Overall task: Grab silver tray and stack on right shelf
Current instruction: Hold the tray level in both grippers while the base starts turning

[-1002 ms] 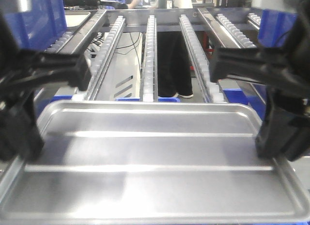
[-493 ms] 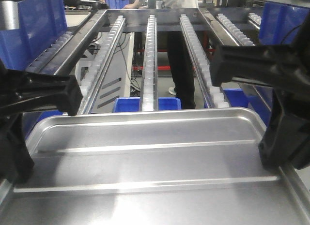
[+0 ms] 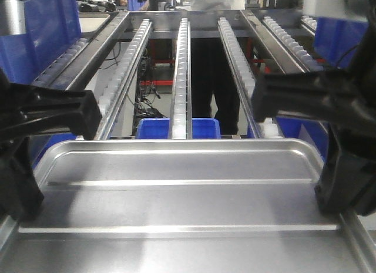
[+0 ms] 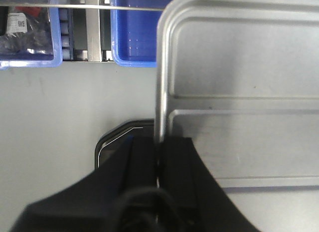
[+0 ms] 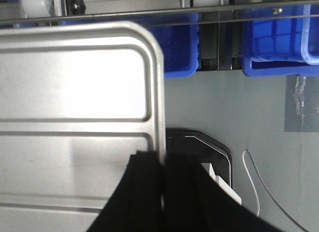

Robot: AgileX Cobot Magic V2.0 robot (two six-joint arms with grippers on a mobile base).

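Observation:
The silver tray [image 3: 182, 208], shiny with two raised ridges, is held level in front of the sloping roller rack, the right shelf [image 3: 181, 67]. Its far rim lies just below the rack's lower end. My left gripper [image 3: 26, 205] is shut on the tray's left rim, and the left wrist view shows the rim pinched between the jaws of the left gripper [image 4: 158, 142]. My right gripper [image 3: 336, 202] is shut on the right rim, clamped the same way in the right wrist view at the right gripper [image 5: 163, 162]. The tray [image 5: 75, 117] hangs above the floor.
Blue bins [image 3: 176, 127] sit under the rack's lower end, and more blue bins [image 5: 276, 47] show in the right wrist view. Blue crates [image 3: 47, 26] stand at the left. A person [image 3: 214, 79] stands behind the rack. A white cable [image 5: 259, 192] lies on the floor.
The tray's far rim has dropped lower in the front view and levelled out, uncovering the blue bins under the rack end. Both grippers keep their hold on the rims.

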